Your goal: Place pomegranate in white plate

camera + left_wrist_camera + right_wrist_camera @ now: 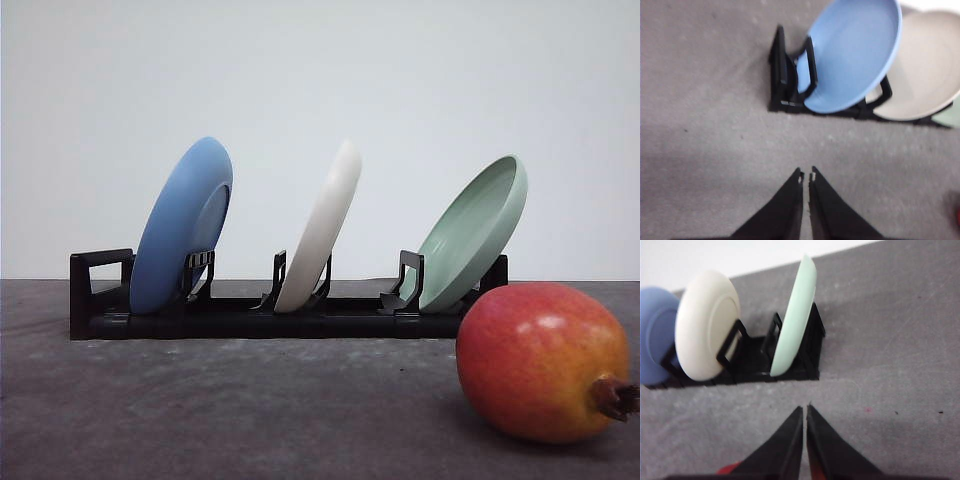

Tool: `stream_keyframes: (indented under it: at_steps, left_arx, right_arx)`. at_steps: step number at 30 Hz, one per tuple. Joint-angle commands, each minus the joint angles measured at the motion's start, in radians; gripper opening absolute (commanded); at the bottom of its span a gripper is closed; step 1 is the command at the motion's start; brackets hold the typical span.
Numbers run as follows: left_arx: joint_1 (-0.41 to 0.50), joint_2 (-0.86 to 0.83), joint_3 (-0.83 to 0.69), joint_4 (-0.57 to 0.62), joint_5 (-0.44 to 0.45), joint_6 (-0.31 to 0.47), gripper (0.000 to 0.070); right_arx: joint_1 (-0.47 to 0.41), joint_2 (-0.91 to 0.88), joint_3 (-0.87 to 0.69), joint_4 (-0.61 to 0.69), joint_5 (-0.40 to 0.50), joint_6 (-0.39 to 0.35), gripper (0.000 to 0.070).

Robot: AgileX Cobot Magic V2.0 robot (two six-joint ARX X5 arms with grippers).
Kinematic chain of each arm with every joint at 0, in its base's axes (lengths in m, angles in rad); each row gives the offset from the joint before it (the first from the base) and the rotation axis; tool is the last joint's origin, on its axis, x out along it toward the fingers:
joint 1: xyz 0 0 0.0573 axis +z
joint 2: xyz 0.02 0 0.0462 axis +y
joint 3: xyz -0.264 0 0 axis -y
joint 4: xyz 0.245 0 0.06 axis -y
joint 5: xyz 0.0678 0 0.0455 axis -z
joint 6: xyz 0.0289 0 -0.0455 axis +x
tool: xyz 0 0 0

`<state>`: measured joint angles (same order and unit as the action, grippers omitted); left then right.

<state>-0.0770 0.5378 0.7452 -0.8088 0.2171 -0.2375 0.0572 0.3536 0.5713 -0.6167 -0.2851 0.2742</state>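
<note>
Three plates stand in a black rack point(250, 322), pomegranate point(543, 360) apart on open felt; both grippers clenched, grasping nothing.

White plate point(322, 228) stands hemmed between blue plate point(181, 226) and green plate point(472, 232).

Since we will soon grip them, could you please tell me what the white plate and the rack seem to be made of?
White plate: probably matte ceramic or melamine; smooth off-white surface without glare.
Rack: likely rigid black plastic, judging by its moulded brackets and dull sheen.
</note>
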Motion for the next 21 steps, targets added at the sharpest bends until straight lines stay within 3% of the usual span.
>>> stream_keyframes:
  at_steps: [1,4,9,12,15,16,18,19,21]
  left_arx:
    - [-0.022,0.017,0.021,0.026,0.009,0.038,0.0004]
    - [-0.089,0.043,0.026,0.051,-0.009,0.075,0.0004]
    - [-0.21,0.071,0.041,0.092,-0.065,0.177,0.0004]
    - [-0.256,0.078,0.048,0.099,-0.068,0.238,0.0004]
    - [-0.274,0.083,0.049,0.098,-0.066,0.247,0.0016]
    - [-0.276,0.083,0.049,0.1,-0.064,0.248,0.006]
    - [-0.278,0.083,0.049,0.106,-0.053,0.248,0.0248]
    - [-0.278,0.083,0.049,0.111,-0.042,0.249,0.0323]
    - [-0.278,0.083,0.049,0.125,-0.017,0.248,0.0364]
  right_arx:
    - [0.026,0.011,0.015,0.01,-0.001,-0.057,0.0007]
    - [0.091,0.019,0.015,0.01,0.004,-0.103,0.0007]
    - [0.185,0.024,0.015,0.009,0.004,-0.112,0.0007]
    - [0.215,0.03,0.015,0.007,0.003,-0.128,0.0007]
    - [0.223,0.031,0.015,0.005,-0.005,-0.144,0.0038]
    - [0.223,0.031,0.015,0.005,-0.006,-0.152,0.0112]
    - [0.223,0.03,0.015,0.005,-0.003,-0.158,0.0342]
    - [0.223,0.03,0.016,0.006,-0.003,-0.158,0.0418]
    - [0.223,0.03,0.016,0.006,-0.003,-0.157,0.0456]
